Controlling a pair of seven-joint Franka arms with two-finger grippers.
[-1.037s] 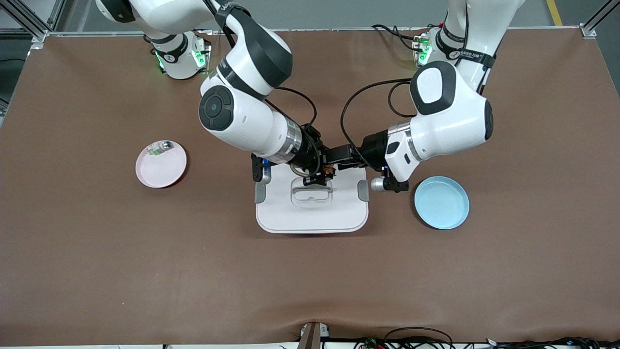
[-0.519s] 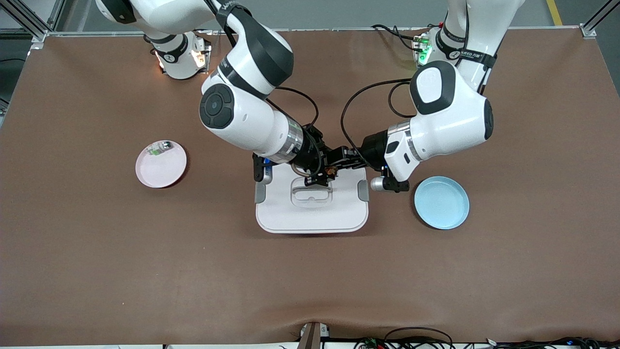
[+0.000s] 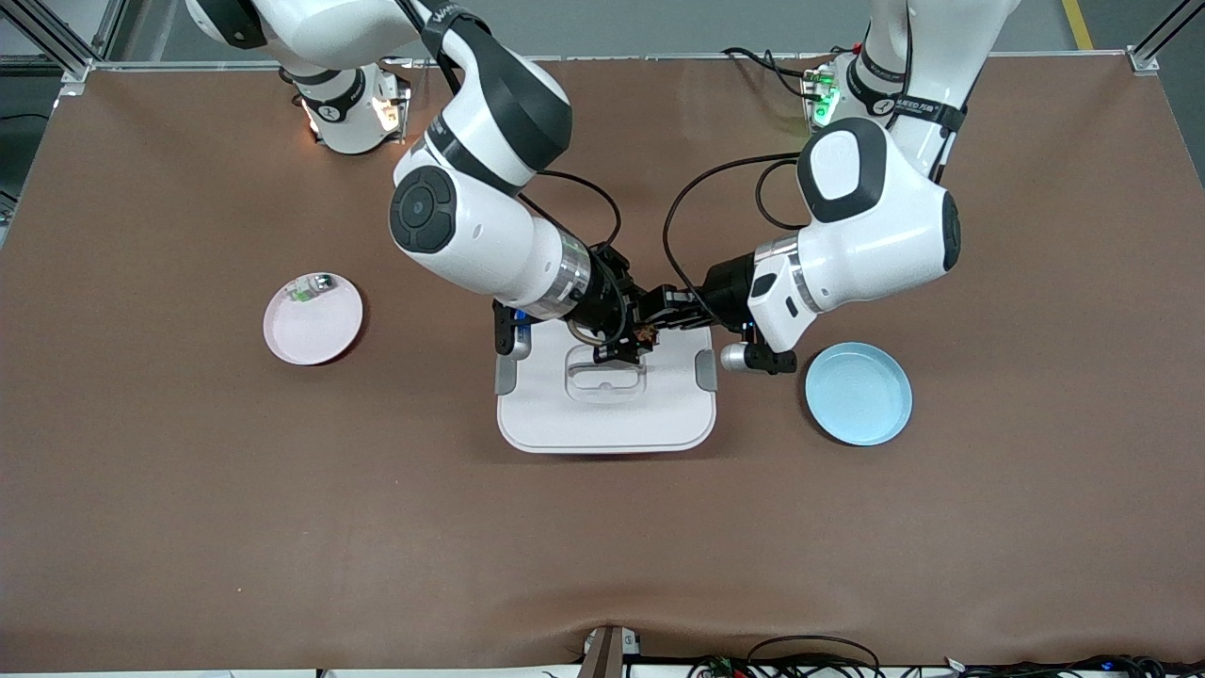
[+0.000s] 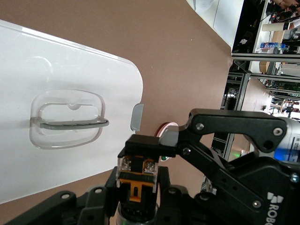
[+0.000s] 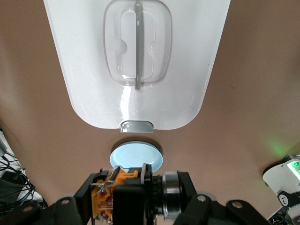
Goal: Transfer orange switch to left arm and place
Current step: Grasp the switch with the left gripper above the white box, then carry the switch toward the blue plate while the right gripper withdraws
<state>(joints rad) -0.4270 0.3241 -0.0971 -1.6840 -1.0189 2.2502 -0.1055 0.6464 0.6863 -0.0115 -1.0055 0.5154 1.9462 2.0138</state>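
The orange switch (image 3: 645, 331) hangs in the air between both grippers, over the edge of the white box (image 3: 602, 419) that lies farther from the front camera. My right gripper (image 3: 629, 341) is shut on it. My left gripper (image 3: 665, 318) has a finger against each side of it. In the left wrist view the switch (image 4: 137, 183) sits between my left gripper (image 4: 137, 174) fingers, with a right gripper finger (image 4: 145, 142) on its top. In the right wrist view the switch (image 5: 104, 197) sits in my right gripper (image 5: 121, 196). The box also shows in the left wrist view (image 4: 56, 61) and the right wrist view (image 5: 140, 28).
A blue plate (image 3: 858, 393) lies beside the box toward the left arm's end. A pink plate (image 3: 313, 328) with a small silver-and-green part (image 3: 309, 287) lies toward the right arm's end. Brown table (image 3: 602, 546) surrounds them.
The two grippers have closed the gap between them over the box. The left gripper's fingers now stand around the switch that the right gripper holds.
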